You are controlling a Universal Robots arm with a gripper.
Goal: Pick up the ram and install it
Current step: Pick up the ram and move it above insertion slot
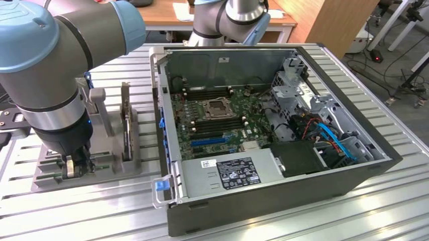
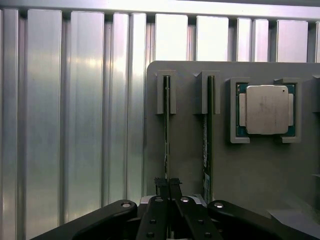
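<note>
Down at the grey holder (image 2: 250, 170) on the tabletop (image 2: 85, 125), my gripper (image 2: 167, 187) is closed on the ram (image 2: 166, 140), which stands on edge in its slot beside the second stick (image 2: 207, 145). Pick-up step, I judge; any lift must run straight along the slot, without twisting it.

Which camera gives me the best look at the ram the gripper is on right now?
The wrist view. There the ram stands on edge in its slot in the grey holder, and the gripper is shut on its middle. In the exterior view the gripper is down at the holder and hides part of the stick.
</note>
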